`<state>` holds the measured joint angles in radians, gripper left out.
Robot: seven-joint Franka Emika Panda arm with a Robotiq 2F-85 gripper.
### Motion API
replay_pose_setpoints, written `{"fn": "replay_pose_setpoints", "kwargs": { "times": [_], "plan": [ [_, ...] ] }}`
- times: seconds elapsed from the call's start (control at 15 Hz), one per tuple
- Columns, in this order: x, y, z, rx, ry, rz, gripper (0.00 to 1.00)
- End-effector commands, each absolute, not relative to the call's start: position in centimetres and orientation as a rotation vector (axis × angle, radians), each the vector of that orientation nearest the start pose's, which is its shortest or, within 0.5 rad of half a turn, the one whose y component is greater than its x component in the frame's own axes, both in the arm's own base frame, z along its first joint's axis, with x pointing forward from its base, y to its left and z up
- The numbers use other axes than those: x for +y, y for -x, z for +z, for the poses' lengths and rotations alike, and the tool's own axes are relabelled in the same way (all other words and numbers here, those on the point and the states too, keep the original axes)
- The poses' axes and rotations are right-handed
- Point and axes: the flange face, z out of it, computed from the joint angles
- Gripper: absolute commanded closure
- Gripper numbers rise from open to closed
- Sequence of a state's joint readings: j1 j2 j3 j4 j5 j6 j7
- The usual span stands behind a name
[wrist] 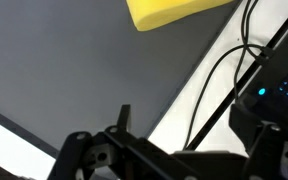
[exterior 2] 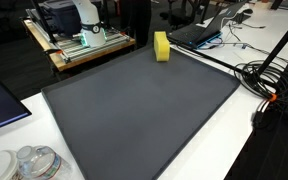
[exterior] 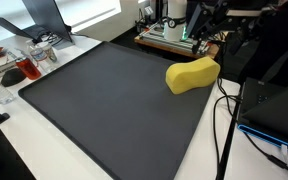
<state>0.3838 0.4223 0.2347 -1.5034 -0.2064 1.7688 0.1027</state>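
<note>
claw (wrist: 184,135): released, empty, largely cut off | yellow sponge (wrist: 169,10): cropped at top edge, apart

free: mat (exterior: 104,100) middle | obstacles: sponge (exterior: 192,74) at edge, cables (exterior 2: 256,70) beside

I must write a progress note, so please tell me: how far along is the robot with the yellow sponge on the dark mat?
Done: nothing that shows; the yellow sponge lies untouched on the dark mat, near its edge. In hand: the gripper is open and empty, apart from the sponge in the wrist view. Left: probably the whole handling, starting with reaching the sponge.
</note>
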Motion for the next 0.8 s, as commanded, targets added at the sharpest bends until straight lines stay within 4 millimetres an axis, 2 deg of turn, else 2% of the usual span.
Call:
{"fn": "replay_pose_setpoints", "kwargs": {
  "times": [0.0,0.2,0.6,0.67,0.73],
  "plan": [
    [31.1,-54.7,42.7,-0.808,3.139,0.111,0.00],
    [28.0,-54.2,42.2,-0.749,3.104,0.045,0.00],
    [21.9,-53.5,39.5,-0.665,3.065,-0.023,0.00],
    [23.6,-54.8,39.9,-0.672,3.092,0.012,0.00],
    [22.8,-54.7,39.4,-0.668,3.091,0.004,0.00]
  ]
}}
